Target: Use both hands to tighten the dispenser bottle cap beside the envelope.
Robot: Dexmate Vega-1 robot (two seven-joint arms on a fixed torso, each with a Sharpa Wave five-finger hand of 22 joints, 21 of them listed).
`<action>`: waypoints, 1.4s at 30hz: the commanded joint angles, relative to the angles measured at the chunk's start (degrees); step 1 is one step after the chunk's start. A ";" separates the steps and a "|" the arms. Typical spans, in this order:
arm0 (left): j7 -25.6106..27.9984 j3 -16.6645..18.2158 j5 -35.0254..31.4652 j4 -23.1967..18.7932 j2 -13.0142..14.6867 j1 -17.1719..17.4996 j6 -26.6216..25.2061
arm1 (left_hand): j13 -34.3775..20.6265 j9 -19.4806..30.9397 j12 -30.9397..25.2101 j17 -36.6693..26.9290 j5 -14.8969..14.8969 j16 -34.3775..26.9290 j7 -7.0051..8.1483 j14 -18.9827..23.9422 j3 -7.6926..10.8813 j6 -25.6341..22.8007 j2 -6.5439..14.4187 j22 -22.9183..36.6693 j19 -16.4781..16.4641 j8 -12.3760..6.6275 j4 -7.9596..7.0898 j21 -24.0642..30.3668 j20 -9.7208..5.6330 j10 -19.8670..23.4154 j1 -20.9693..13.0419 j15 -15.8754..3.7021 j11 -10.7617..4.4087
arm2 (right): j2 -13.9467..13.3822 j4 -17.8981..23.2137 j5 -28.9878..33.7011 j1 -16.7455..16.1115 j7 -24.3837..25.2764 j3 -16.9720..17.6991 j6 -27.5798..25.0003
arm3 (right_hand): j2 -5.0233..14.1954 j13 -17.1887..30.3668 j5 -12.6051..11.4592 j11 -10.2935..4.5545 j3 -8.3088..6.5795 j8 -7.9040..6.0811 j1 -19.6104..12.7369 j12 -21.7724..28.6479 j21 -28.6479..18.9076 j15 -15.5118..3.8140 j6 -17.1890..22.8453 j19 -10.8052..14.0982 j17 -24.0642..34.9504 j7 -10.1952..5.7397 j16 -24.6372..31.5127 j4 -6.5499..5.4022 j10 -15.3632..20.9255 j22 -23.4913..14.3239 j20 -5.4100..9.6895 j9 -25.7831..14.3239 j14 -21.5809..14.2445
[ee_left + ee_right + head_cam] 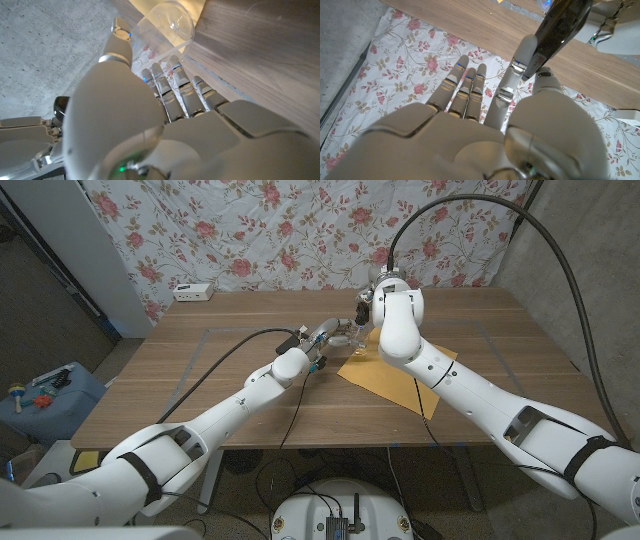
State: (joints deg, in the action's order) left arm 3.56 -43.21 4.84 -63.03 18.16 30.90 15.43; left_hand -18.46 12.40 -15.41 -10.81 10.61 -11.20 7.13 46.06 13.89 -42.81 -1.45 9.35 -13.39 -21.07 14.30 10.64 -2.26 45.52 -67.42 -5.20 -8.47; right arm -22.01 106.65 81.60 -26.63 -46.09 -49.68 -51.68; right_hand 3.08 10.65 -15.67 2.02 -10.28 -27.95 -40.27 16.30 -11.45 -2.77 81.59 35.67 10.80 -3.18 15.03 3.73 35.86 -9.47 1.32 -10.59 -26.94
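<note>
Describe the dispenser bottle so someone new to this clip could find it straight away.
Start at the wooden table and find the yellow-brown envelope lying right of its middle. At the envelope's far left corner stands the dispenser bottle, where the left hand and right hand meet. It is the only clear, see-through thing there, with a dark pump top.

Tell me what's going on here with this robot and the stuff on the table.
The robot has both arms stretched to the middle of the wooden table, working on a clear dispenser bottle that stands at the edge of a yellow envelope. Its left hand wraps its fingers around the bottle's body. The right hand is at the top, thumb and a finger pinching the dark pump cap. Whether the cap is tight yet cannot be told.
</note>
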 commanded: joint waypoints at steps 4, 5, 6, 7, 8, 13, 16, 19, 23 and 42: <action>0.14 -0.11 0.11 1.65 -0.73 -0.74 0.86 | -13.96 0.21 -0.09 -0.30 0.30 -0.24 -2.37 0.19 5.89 -9.61 7.67 0.16 -0.38 -0.45 -5.53 -0.10 -0.24 5.26 5.61 -3.76 -0.74 | 3.74 -2.83 1.05 -0.60 -0.97 2.01 -3.84 | 1.48 0.09 0.53 0.18 -1.09 -1.62 -1.81 -0.29 -0.06 -1.53 0.65 0.72 0.09 0.11 -0.24 0.93 1.27 -0.19 -0.08 -0.22 -1.30; 0.12 -0.10 0.15 1.73 -0.77 -0.77 0.88 | -13.94 0.21 -0.10 -0.27 0.30 -0.22 -2.39 0.19 5.90 -9.63 7.60 0.16 -0.37 -0.46 -5.47 -0.10 -0.21 5.29 5.56 -3.78 -0.68 | 3.93 -3.05 1.22 -0.51 -1.15 1.97 -4.19 | 1.59 0.08 0.59 0.21 -1.16 -1.78 -2.00 -0.33 -0.08 -1.50 0.65 0.82 0.11 0.11 -0.23 1.06 1.32 -0.19 -0.08 -0.23 -1.38; 0.08 -0.11 0.17 1.81 -0.79 -0.82 0.89 | -13.94 0.21 -0.09 -0.28 0.30 -0.23 -2.36 0.18 5.90 -9.61 7.65 0.16 -0.36 -0.45 -5.50 -0.10 -0.23 5.28 5.58 -3.76 -0.66 | 3.87 -2.99 1.04 -0.53 -1.02 1.99 -4.15 | 1.67 0.08 0.64 0.21 -1.21 -1.88 -2.14 -0.35 -0.07 -1.51 0.65 0.84 0.11 0.12 -0.24 1.15 1.37 -0.19 -0.11 -0.23 -1.41; 0.10 -0.14 0.13 1.89 -0.81 -0.87 0.91 | -13.95 0.21 -0.11 -0.30 0.30 -0.24 -2.33 0.18 5.91 -9.60 7.71 0.16 -0.37 -0.44 -5.55 -0.09 -0.24 5.31 5.63 -3.78 -0.62 | 3.82 -2.91 0.82 -0.55 -0.87 2.02 -4.10 | 1.72 0.07 0.69 0.23 -1.23 -1.99 -2.22 -0.34 -0.09 -1.50 0.65 0.93 0.13 0.13 -0.24 1.22 1.52 -0.19 -0.15 -0.23 -1.45; 0.06 -0.15 0.14 1.96 -0.83 -0.92 0.93 | -13.95 0.21 -0.11 -0.29 0.31 -0.24 -2.38 0.19 5.91 -9.56 7.70 0.16 -0.37 -0.43 -5.55 -0.10 -0.18 5.32 5.62 -3.76 -0.64 | 3.78 -2.86 0.70 -0.55 -0.80 2.02 -4.11 | 1.78 0.06 0.87 -0.25 -1.20 -2.29 -2.30 -0.43 -0.04 -1.44 0.65 0.91 0.17 0.16 -0.25 1.33 1.59 -0.19 -0.18 -0.24 -1.52; -0.10 -0.23 0.17 2.64 -1.03 -1.25 1.30 | -13.95 0.21 -0.10 -0.28 0.31 -0.25 -2.33 0.19 5.91 -9.75 7.66 0.16 -0.37 -0.50 -5.52 -0.09 -0.18 5.30 5.62 -3.77 -0.71 | 3.51 -2.48 0.00 -0.61 -0.14 1.96 -4.03 | 1.31 0.04 1.68 0.20 -0.44 -3.44 -1.45 -0.91 0.08 -1.35 0.61 0.99 0.29 0.31 -0.42 1.25 1.58 -0.20 -0.34 -0.22 -1.68; -0.13 -0.24 0.20 3.07 -1.18 -1.43 1.60 | -13.97 0.21 -0.10 -0.27 0.31 -0.24 -2.34 0.18 5.92 -9.69 7.61 0.16 -0.37 -0.47 -5.47 -0.09 -0.21 5.27 5.56 -3.79 -0.76 | 3.16 -2.13 -0.47 -0.59 0.20 1.83 -3.73 | 0.05 0.04 2.43 0.74 1.09 -4.63 0.98 -1.58 0.26 -0.99 0.33 0.94 0.36 0.50 -0.79 0.47 1.42 -0.22 -0.53 -0.03 -1.83; -0.18 -0.26 0.21 3.23 -1.21 -1.52 1.76 | -13.97 0.21 -0.11 -0.25 0.31 -0.22 -2.35 0.15 5.93 -9.72 7.62 0.16 -0.37 -0.48 -5.48 -0.09 -0.22 5.31 5.59 -3.77 -0.71 | 3.05 -1.88 -0.52 -0.58 0.54 1.64 -3.87 | -1.17 0.07 2.75 0.66 2.42 -5.06 3.18 -2.04 0.35 -0.83 -0.01 0.88 0.50 0.59 -1.05 -0.29 1.32 -0.23 -0.78 0.23 -1.83; -0.13 -0.23 0.23 3.22 -1.18 -1.50 1.82 | -13.94 0.21 -0.09 -0.29 0.32 -0.25 -2.35 0.12 5.93 -9.75 7.67 0.16 -0.35 -0.49 -5.50 -0.09 -0.18 5.30 5.59 -3.74 -0.67 | 2.85 -1.33 -0.74 -0.73 1.14 1.57 -3.90 | -2.56 0.14 2.70 1.13 4.37 -5.45 6.70 -2.65 0.45 -0.29 -0.43 0.73 0.78 0.56 -1.34 -1.72 1.31 -0.27 -1.13 0.49 -1.86; 0.23 -0.03 0.22 2.59 -0.80 -0.94 1.99 | -13.93 0.21 -0.07 -0.25 0.32 -0.25 -2.30 0.12 5.99 -9.63 7.66 0.16 -0.36 -0.41 -5.47 -0.08 -0.19 5.29 5.57 -3.71 -0.72 | 0.85 2.10 2.92 -1.33 -3.18 2.17 -2.25 | -5.03 0.50 -0.56 2.40 11.17 2.03 18.65 -5.12 0.79 2.81 -11.70 -1.46 1.38 1.88 -2.92 -7.62 -1.74 -0.34 -3.29 0.12 0.12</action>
State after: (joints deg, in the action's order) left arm 3.48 -43.42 5.09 -59.98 17.11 29.56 17.35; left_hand -18.46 12.37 -15.26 -10.78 10.43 -11.08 7.13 45.85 13.88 -42.81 -1.45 9.35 -13.39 -21.07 14.29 10.64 -2.26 45.52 -67.42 -5.06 -8.47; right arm -19.98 106.60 81.99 -27.34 -46.66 -48.21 -55.23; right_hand -1.87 10.91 -15.53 4.36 0.32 -26.36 -22.36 11.42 -10.78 -0.18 70.65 34.39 11.87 -1.52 12.28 -3.71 34.72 -9.76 -1.79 -10.29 -27.00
